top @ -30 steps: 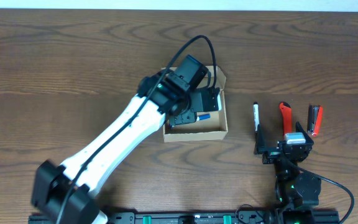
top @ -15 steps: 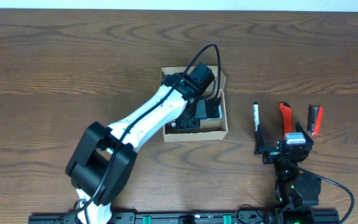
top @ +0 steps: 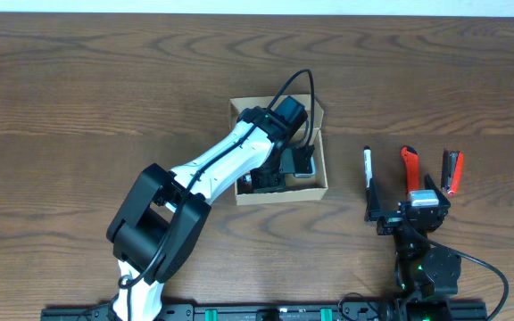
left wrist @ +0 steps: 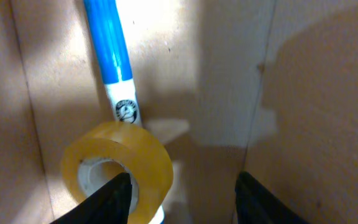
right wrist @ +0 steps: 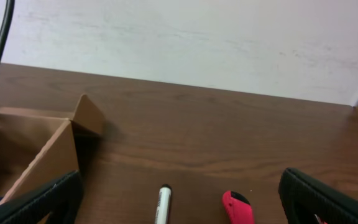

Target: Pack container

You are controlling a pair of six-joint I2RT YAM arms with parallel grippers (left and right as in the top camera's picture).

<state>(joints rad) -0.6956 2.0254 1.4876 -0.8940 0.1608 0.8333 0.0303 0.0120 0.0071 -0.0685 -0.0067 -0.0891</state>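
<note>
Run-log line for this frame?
left gripper: open, inside container, over tape roll and blue marker | right gripper: open, empty | white pen: outside container

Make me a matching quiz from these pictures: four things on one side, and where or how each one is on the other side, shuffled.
Things:
1. tape roll
2. marker
3. pen
4. left gripper

Descriptions:
A. lying on the table, right of the container
B. open, down in the container
C. yellowish, in the container
D. blue cap, in the container

Pairs: 1-C, 2-D, 3-A, 4-B
</note>
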